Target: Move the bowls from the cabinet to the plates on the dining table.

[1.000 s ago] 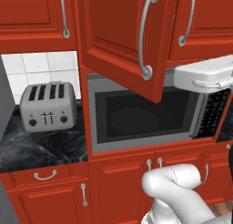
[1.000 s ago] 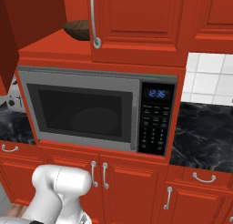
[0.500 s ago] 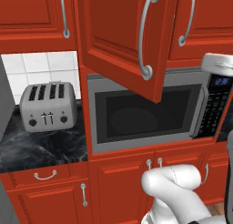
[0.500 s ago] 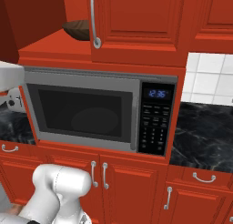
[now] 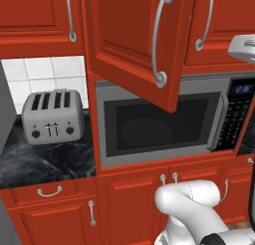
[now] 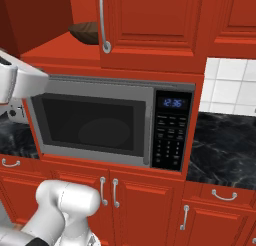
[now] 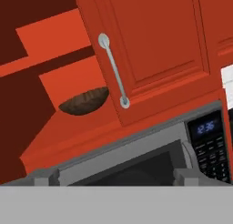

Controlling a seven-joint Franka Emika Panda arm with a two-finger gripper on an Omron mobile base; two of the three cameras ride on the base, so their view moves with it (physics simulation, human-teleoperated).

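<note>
Cabinet [image 7: 150,50] fills my hand cam, door w/ handle at 12; brown bowl [image 7: 84,101] sits on its red shelf at 10 from gripper [image 7: 116,176], well apart. Jaws wide, holding nothing.

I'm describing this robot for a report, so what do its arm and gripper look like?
The arm is glossy white, built of rounded, tube-like segments with a dark joint near its base. A blocky white link crosses the microwave's left edge. The gripper has two small, squared grey finger tips. No cables or markings are visible.
</note>
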